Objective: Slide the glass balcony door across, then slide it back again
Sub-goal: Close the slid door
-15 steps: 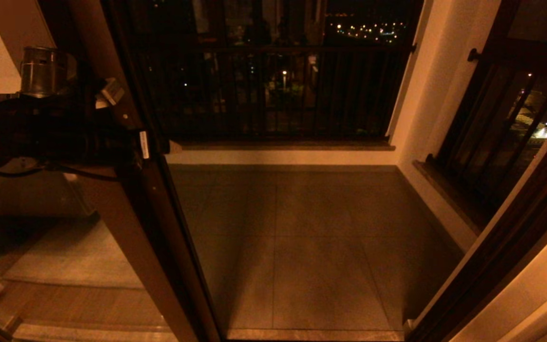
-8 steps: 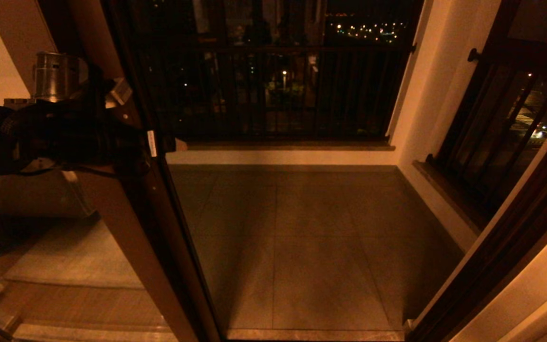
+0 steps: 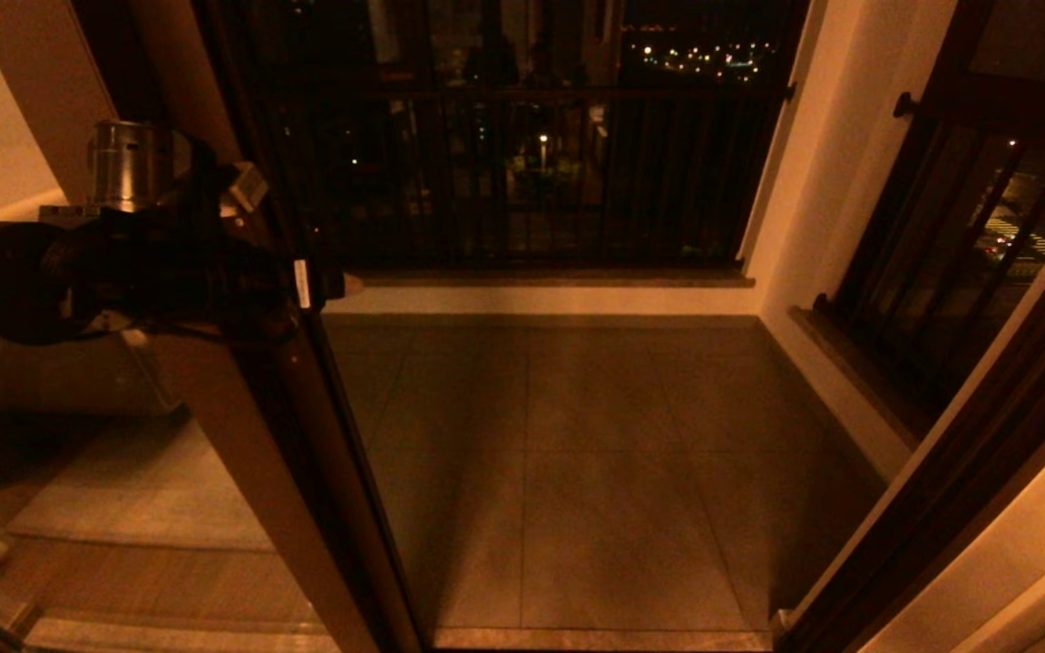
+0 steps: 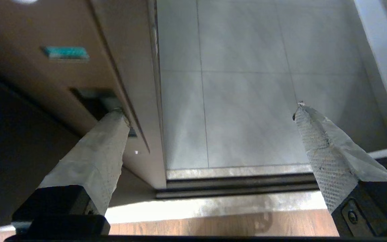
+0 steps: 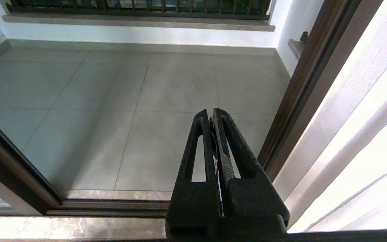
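Your left gripper [image 4: 210, 111] was wide open and held nothing. One finger [image 4: 94, 158] was in front of the door [image 3: 241, 426], right by a small dark slot in the brown frame, and the other finger hung out over the balcony floor [image 3: 577, 472]. The door stood at the left side of the doorway, so the way out to the balcony was open. Your right gripper [image 5: 213, 116] was shut with nothing in it, and it sat low near the right side of the doorway.

Here is what could have gone wrong. Only one finger was at the door, so it could have slipped off the smooth frame if you pushed at a slant. The tip could also have caught in the slot and got stuck. A hard push could have banged the door into the far side.

There was a small green sticker [image 4: 66, 52] on the frame, and a white tag [image 3: 302, 283] on the arm, but I could not read any words on them
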`<state>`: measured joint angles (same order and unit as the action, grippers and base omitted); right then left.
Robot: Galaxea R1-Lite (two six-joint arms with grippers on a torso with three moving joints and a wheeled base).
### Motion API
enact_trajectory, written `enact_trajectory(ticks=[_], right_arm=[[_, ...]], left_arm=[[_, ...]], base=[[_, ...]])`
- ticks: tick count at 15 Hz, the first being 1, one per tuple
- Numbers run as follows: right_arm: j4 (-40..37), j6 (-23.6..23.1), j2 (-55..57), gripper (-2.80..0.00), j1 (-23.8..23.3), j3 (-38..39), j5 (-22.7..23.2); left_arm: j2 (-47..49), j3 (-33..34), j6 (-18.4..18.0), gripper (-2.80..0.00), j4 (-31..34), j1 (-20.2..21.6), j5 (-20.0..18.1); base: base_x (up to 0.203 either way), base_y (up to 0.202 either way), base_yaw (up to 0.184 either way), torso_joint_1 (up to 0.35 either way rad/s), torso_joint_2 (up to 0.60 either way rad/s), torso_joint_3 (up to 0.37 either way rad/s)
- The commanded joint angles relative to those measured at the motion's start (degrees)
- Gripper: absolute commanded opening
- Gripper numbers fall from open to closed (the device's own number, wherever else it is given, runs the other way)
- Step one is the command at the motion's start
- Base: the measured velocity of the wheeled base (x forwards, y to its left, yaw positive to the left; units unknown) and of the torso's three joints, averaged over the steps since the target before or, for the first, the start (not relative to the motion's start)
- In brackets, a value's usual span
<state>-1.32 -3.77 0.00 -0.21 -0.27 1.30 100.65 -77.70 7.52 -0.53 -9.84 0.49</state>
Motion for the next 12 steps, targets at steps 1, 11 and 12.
enact_trajectory(ticks=[1, 11, 12], right_arm=[[0.0, 0.0, 0.1, -2.8, 0.0, 0.0, 0.0], [0.0, 0.0, 0.1, -2.8, 0.0, 0.0, 0.0], [0.0, 0.0, 0.1, -2.8, 0.0, 0.0, 0.0]], left_arm=[[0.8, 0.3, 0.0, 0.0, -0.8, 0.0, 0.0], [3.6, 0.6, 0.1, 0.0, -5.0, -3.6, 2.9], [3.7, 0.6, 0.1, 0.0, -5.0, -3.7, 2.9]], base=[[0.0, 0.0, 0.0, 0.0, 0.0, 0.0], [0.0, 0.0, 0.0, 0.0, 0.0, 0.0], [0.0, 0.0, 0.0, 0.0, 0.0, 0.0]])
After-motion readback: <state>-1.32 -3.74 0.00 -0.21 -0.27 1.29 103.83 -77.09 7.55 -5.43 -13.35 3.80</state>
